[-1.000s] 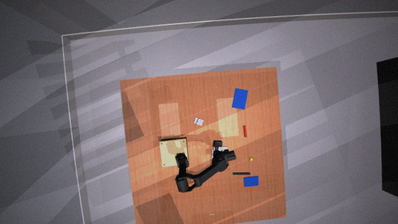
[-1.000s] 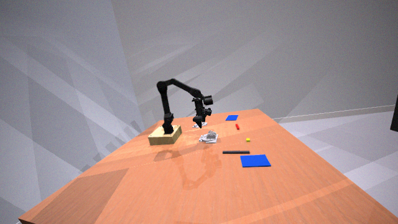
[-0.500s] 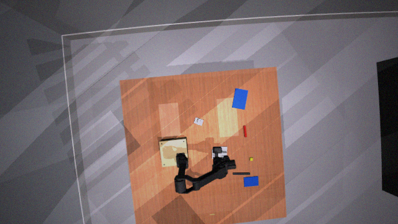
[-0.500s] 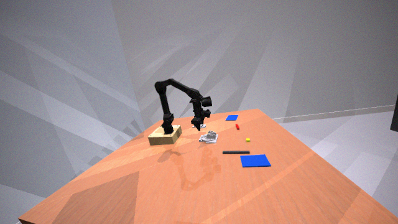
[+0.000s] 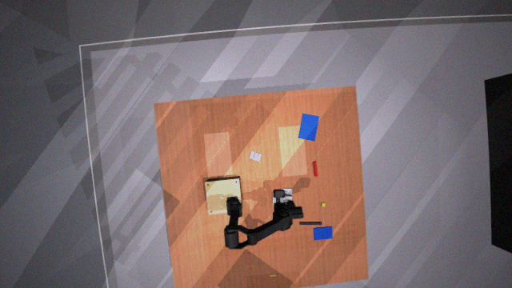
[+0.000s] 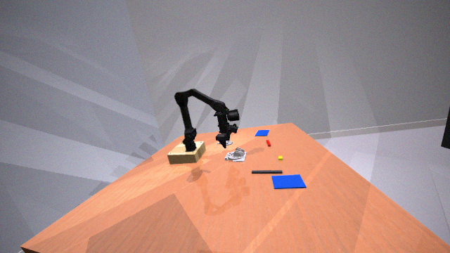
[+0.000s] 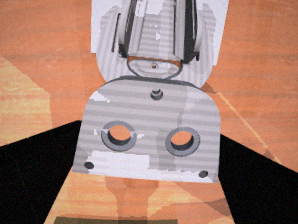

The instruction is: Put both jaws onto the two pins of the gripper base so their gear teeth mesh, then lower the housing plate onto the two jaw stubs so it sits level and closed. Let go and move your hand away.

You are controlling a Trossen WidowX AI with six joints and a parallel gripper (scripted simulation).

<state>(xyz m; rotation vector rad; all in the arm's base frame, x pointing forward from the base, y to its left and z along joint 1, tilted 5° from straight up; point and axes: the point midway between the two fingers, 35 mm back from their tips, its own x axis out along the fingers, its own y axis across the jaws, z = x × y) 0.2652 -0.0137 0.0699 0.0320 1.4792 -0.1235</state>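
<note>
My gripper (image 7: 149, 133) (image 6: 223, 144) is shut on the light grey housing plate (image 7: 150, 112), held by its sides above the table. The plate has two large rimmed holes and several small ones. The exterior view shows the hand above and left of the white gripper base (image 5: 288, 197) (image 6: 240, 159) (image 7: 212, 30). In the wrist view the base lies just beyond the plate's rounded edge, partly covered by it. Two jaws (image 6: 239, 152), grey with dark inner faces in the wrist view, stand side by side on the base. Their gear teeth and the pins cannot be made out.
A white piece with dark marks (image 5: 255, 156) lies behind the base. Two blue sheets (image 5: 309, 127) (image 5: 322, 233), a red stick (image 5: 315, 169) (image 6: 268, 143), a yellow cube (image 5: 323, 204) (image 6: 280, 158) and a black bar (image 5: 310, 223) (image 6: 266, 171) lie to the right. The arm stands on a tan block (image 6: 183, 158).
</note>
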